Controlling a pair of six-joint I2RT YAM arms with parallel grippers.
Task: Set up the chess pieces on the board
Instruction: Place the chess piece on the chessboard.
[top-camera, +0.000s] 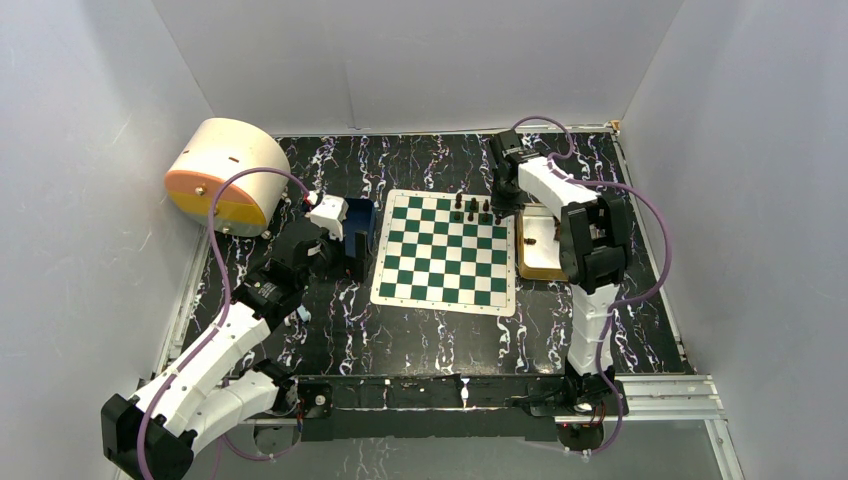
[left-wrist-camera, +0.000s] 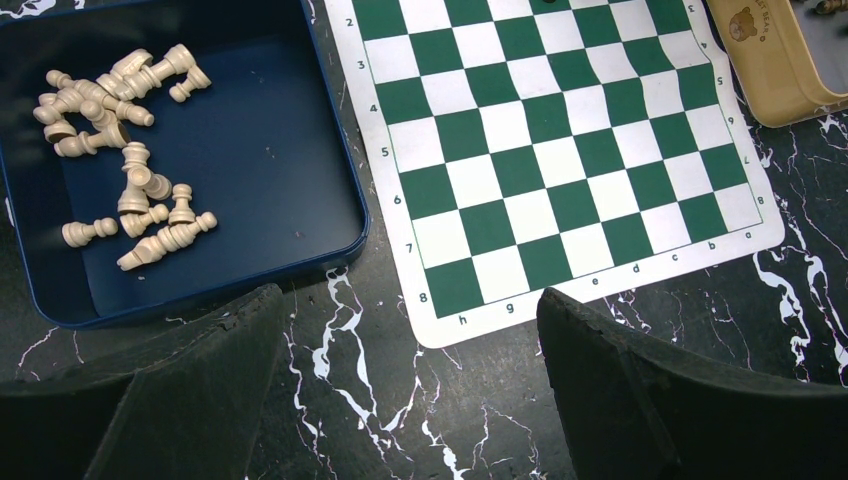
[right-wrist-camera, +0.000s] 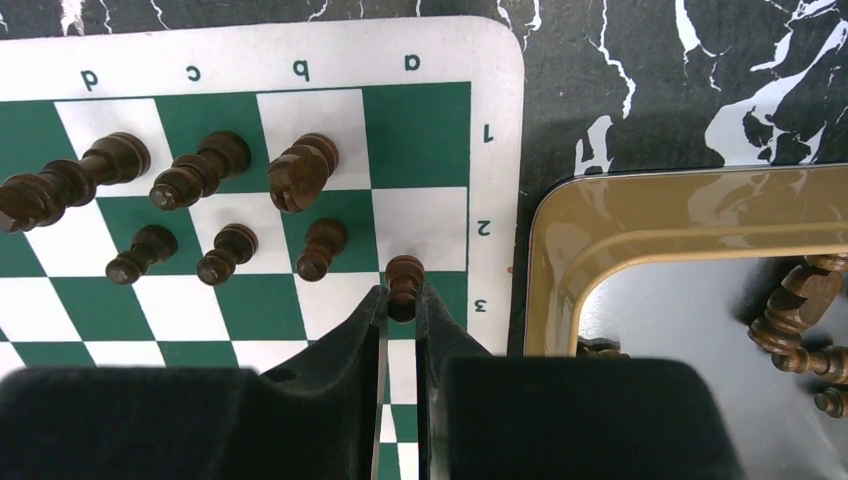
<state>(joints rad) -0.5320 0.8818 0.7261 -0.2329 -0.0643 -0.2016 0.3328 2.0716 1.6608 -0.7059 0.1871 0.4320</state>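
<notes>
- The right pincer (right-wrist-camera: 403, 300) is closed narrow on a small dark brown wooden pawn (right-wrist-camera: 404, 270), gripping its stem from both sides, with the base showing past the tips.
- The pawn sits over the a-file of the flat green and white checked board (right-wrist-camera: 415, 130), on the line between ranks 2 and 3.
- The bare white a2 square lies just beyond the tips, towards rank 1.
- Three more dark pawns (right-wrist-camera: 225, 253) stand on b2, c2 and d2, so a2 looks like the target.
- The pawn's long axis seems upright; I cannot tell whether its base touches the board.
- The left pincer (left-wrist-camera: 410, 298) is spread wide and empty over the black marbled worktop (left-wrist-camera: 350, 400) by the h8 corner, well apart, so the right arm is nearer.
</notes>
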